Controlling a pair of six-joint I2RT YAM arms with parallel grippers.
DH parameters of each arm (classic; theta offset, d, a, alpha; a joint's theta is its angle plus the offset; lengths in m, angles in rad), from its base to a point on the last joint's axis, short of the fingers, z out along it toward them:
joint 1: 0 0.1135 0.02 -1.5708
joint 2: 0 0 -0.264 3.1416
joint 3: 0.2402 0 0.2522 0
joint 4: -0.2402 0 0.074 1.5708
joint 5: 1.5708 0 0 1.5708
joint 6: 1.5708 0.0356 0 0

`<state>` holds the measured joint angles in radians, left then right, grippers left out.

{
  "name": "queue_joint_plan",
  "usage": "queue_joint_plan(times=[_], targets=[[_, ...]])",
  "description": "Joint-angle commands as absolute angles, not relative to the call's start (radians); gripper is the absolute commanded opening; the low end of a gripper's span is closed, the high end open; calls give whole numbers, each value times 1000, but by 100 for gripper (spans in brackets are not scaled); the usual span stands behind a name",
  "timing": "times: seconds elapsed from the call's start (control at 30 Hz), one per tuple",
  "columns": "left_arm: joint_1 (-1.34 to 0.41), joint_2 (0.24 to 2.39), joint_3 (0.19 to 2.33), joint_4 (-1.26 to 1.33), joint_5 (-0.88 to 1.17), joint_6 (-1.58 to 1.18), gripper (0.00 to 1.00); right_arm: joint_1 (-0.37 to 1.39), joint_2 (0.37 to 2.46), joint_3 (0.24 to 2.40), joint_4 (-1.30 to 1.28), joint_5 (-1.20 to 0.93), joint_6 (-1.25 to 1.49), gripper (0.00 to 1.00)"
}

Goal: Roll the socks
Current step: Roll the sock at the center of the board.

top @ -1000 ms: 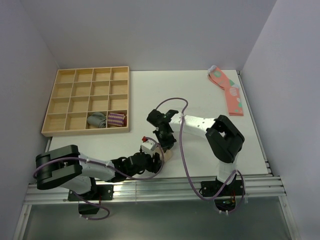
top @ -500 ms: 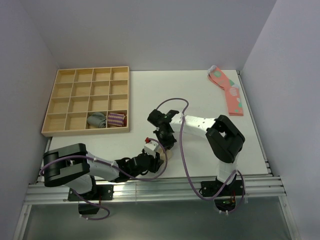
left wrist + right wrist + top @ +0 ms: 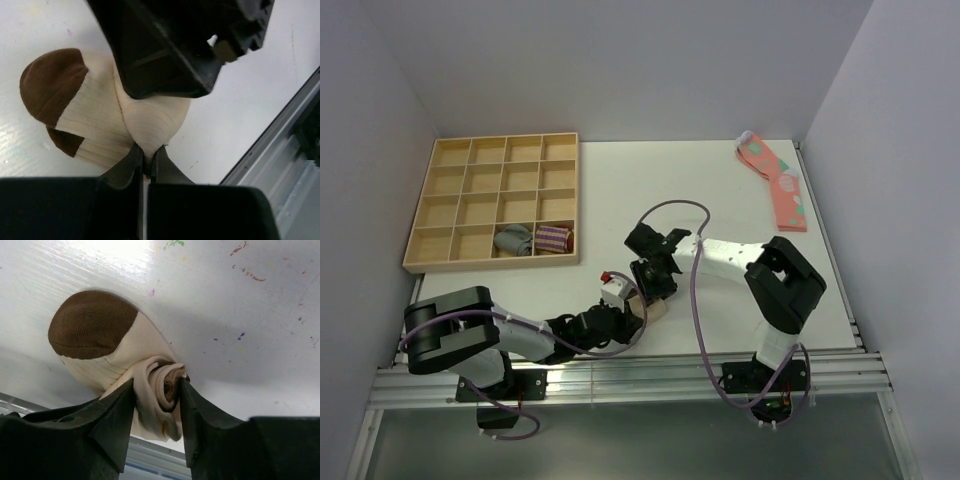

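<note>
Socks (image 3: 658, 308) half-rolled at the table's (image 3: 620, 180) six o'clock edge. Left gripper (image 3: 145, 150) pinched narrow on loose fabric, likely as an anchor. Right gripper (image 3: 156, 385) opening around the roll from twelve o'clock.

Bright, even light; glare washes the tabletop (image 3: 115, 250) in the right wrist view, where the near fingers (image 3: 110, 425) look dark and soft-edged.

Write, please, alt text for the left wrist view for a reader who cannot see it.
The left gripper pinches, jaws shut, a fold of the rolled beige fabric socks with dark brown toes, lying on the white table. The black right gripper overlaps the bundle's top.
</note>
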<state>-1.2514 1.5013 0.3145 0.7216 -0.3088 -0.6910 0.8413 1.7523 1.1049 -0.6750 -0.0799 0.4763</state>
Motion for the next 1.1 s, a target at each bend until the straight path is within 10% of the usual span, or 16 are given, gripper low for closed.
queue_joint_plan(times=[0.0,1.07], targets=[[-1224,1476,259,735,-223,-788,0,841,1729,1036,-583,-64,506,49],[-861,1305,233,365,314,-989,0,828,1172,265,688,-225,541,64]])
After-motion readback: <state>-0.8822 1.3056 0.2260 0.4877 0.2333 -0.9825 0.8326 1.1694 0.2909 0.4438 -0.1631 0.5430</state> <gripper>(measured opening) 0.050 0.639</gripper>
